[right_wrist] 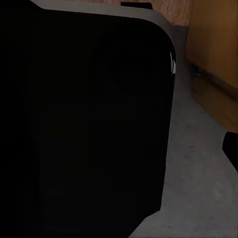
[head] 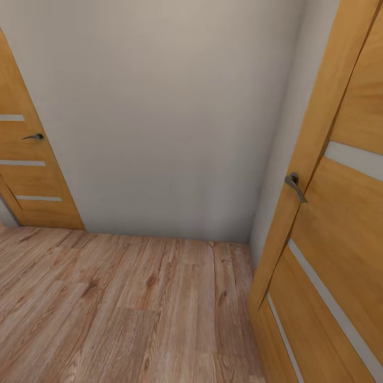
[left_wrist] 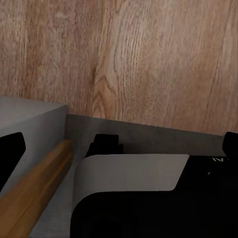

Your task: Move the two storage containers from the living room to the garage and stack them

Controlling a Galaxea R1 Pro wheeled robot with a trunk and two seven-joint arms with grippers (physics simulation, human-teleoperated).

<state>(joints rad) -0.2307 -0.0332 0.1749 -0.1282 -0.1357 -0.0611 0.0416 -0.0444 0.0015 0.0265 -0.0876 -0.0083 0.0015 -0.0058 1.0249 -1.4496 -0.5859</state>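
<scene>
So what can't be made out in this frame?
- Right wrist view: a black body up close blocks most of the scene; whether the fingers are open cannot be told.
- Left wrist view: dark robot parts cover the lower picture.
- Head view: the right door and left door are cut off by the edges.

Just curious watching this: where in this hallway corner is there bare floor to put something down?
The wood plank floor lies bare between the left door, the pale wall and the right door. It narrows toward the right door, whose handle juts out.

Matt wood-plank floor [head: 133, 308], smooth wooden doors [head: 340, 239], metal handles [head: 294, 184].
</scene>
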